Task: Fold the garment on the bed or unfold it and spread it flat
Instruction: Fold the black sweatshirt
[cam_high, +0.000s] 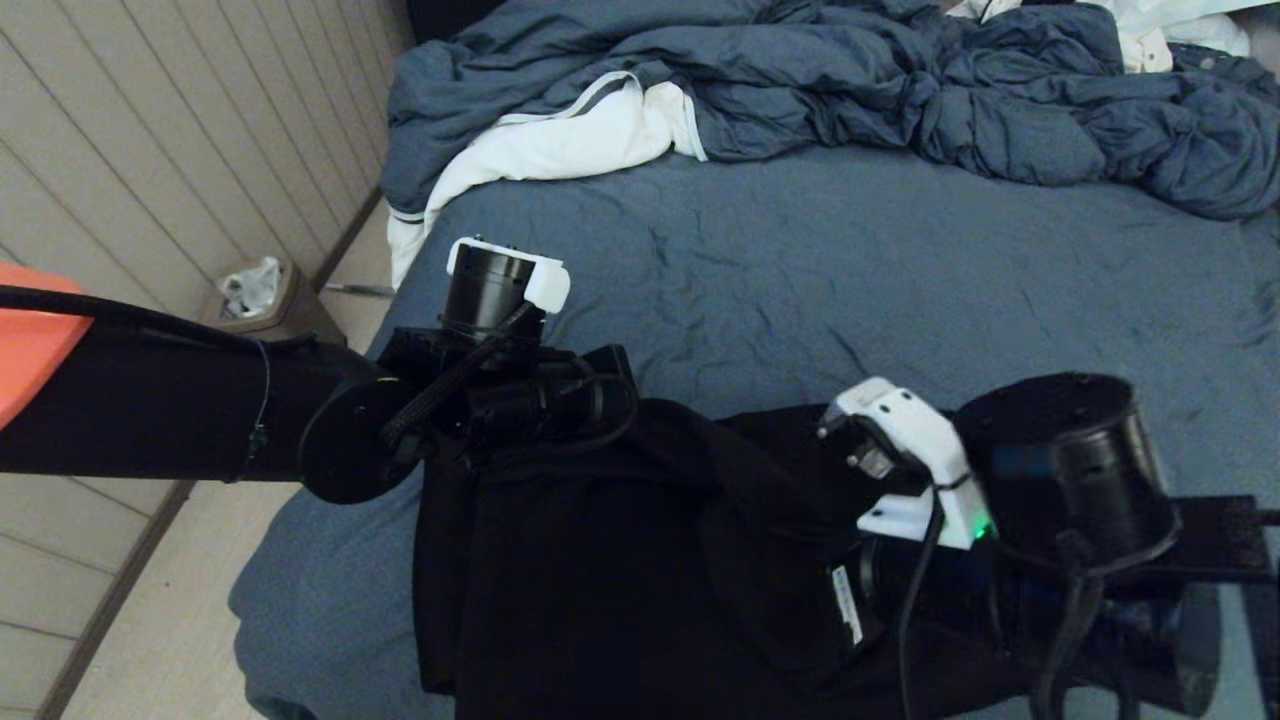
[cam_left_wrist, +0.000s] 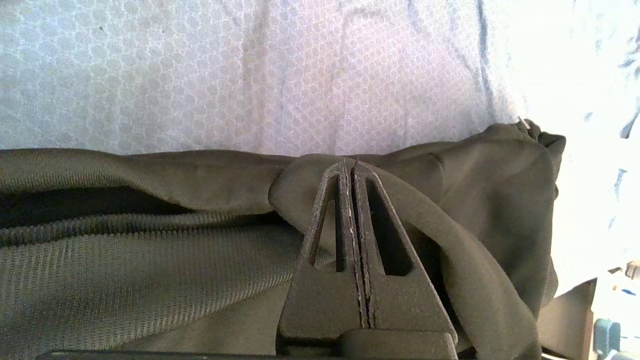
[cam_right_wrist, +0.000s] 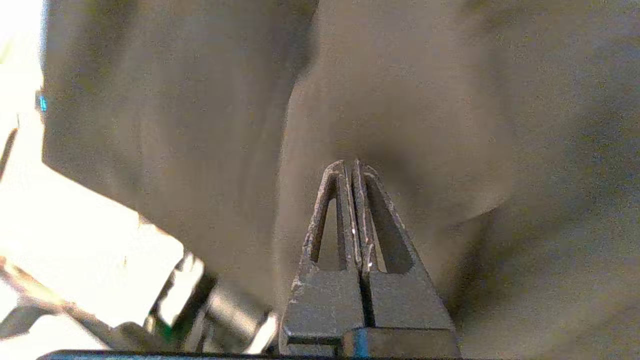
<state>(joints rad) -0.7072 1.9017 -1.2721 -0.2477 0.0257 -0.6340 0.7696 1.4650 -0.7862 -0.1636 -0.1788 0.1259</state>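
Lying bunched at the near edge of the bed (cam_high: 900, 270), the black hoodie (cam_high: 600, 560) sits directly under and between both arms, with the wide stretch of bare blue-grey sheet reaching away beyond it toward the rumpled duvet (cam_high: 900, 90) and the white cloth (cam_high: 560, 140) at the far end. The left gripper (cam_left_wrist: 352, 167) has its fingers pressed together on a fold at the hoodie's far edge; in the left wrist view that edge runs crosswise to the fingers, and the sheet begins just past their tips. The right gripper (cam_right_wrist: 350, 167) is likewise pinched shut with dark fabric beneath it, and its fingers are in plain view, though whether it holds a fold too, and exactly which part that would be, cannot be told. In the head view the two wrists stand near the hoodie's opposite sides, left arm at its left, right arm at its right, so neither is clearly the nearer. The hoodie's long axis appears to run from the near edge away across the bed, but which end is hood and which is hem stays unclear in this heap. Spreading it, I judge, calls for carrying the left gripper's fold outward over the open sheet ahead.
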